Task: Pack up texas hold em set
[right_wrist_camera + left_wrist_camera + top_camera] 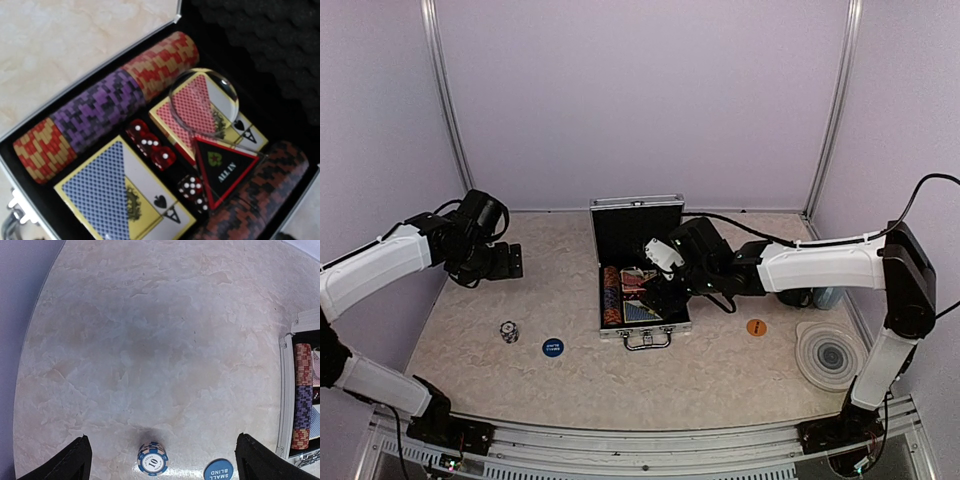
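Observation:
The silver case [665, 326] lies open at mid-table, its lid [636, 228] upright. Inside are a row of red and purple chips [97, 110], a blue deck [115, 195], a red deck [170, 115], red dice [150, 145], a black "ALL IN" triangle [225, 167], a clear round button [204, 102] lying on the red deck and triangle, and dark red-black chips [255, 200]. My right gripper [660, 288] hovers over the case, open and holding nothing. A small chip stack [152, 458] and a blue "SMALL BLIND" button [218, 470] sit on the table below my open left gripper [505, 262]. An orange button [756, 327] lies right of the case.
A round grey ringed coaster [830, 355] lies at the right front. A pale-blue mug [827, 297] stands behind the right arm. Purple walls close the table on three sides. In the left wrist view the case's left rim [286, 390] shows at the right edge.

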Controlling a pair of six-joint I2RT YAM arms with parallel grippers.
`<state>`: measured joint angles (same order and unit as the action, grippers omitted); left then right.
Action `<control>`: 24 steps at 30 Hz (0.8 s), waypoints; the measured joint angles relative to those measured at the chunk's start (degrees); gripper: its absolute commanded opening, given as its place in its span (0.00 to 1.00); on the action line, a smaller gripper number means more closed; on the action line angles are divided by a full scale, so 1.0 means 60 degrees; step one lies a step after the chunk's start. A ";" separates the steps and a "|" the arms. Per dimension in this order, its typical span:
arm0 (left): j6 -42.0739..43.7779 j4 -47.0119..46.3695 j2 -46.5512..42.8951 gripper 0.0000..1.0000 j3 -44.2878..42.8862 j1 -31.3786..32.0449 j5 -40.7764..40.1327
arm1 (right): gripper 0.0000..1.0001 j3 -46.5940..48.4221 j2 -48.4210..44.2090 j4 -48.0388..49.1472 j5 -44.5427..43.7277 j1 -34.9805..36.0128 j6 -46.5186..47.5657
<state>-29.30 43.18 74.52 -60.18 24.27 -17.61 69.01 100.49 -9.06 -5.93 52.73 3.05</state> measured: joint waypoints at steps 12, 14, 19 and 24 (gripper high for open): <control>-0.0718 0.0506 0.0029 0.99 0.0295 0.0270 0.0368 | 0.99 -0.0120 0.0000 0.0138 -0.0102 -0.0004 0.0051; -0.0801 0.0535 0.0113 0.99 0.0393 0.0386 0.0368 | 0.99 -0.0146 0.0000 0.0175 -0.0102 -0.0004 0.0051; -0.0885 0.0539 0.0280 0.99 0.0725 0.0535 0.0404 | 0.99 -0.0229 0.0000 0.0211 -0.0124 -0.0004 0.0055; -0.0980 0.0386 0.0459 0.99 0.1144 0.0535 0.0594 | 0.99 -0.0317 0.0000 0.0277 -0.0135 -0.0004 0.0084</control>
<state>-35.18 45.50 77.28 -53.32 27.49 -14.04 67.11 100.49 -7.40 -6.74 52.71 3.55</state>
